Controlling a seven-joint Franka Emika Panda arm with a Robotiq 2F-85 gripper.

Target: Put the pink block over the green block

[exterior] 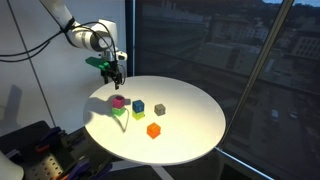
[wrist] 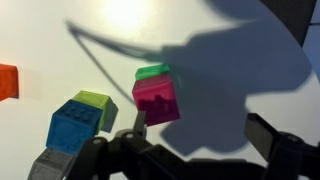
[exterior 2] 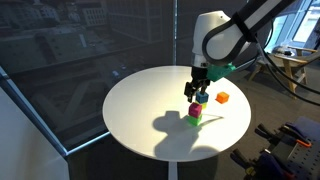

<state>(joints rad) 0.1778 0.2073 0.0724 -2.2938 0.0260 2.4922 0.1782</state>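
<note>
My claw (exterior: pixel 114 73) hovers above the stack, jaws spread wide and holding nothing. The pink block (wrist: pixel 155 98) sits on the green block (wrist: pixel 153 71), left of the blue cube (exterior: pixel 138 106) in an exterior view. Stacking looks done; only retreating is left.

In an exterior view the arm (exterior: pixel 62 22) enters from 10 o'clock; the gripper (exterior: pixel 116 72) points to 6 o'clock, jaws apart.

The place looks like an office or lab high in a tower. A round white table (exterior: pixel 190 128) stands beside floor-to-ceiling windows (exterior: pixel 205 40) overlooking city buildings (exterior: pixel 292 42), with a plain white wall (exterior: pixel 30 75) alongside.
</note>
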